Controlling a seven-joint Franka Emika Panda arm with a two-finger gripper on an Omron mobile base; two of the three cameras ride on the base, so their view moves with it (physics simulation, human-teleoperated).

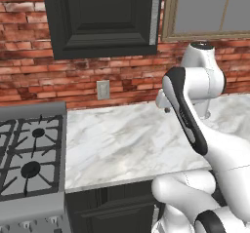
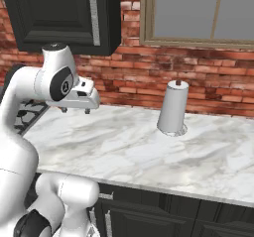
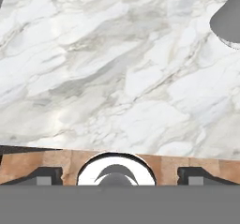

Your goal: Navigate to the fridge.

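While I'm parked facing the counter, status reads:
counter: marble counter (image 1: 127,139) across mid-frame in both base views
stove: gas stove (image 1: 29,154) at lower left of left base view
cabinet: black wall cabinet (image 2: 59,13) at upper left of right base view
window: window (image 2: 198,13) at upper right
towel roll: paper towel roll (image 2: 173,107) upright on marble, right of centre
claw: gripper (image 3: 120,175) spread wide over the marble
fridge: I can't place it from these views
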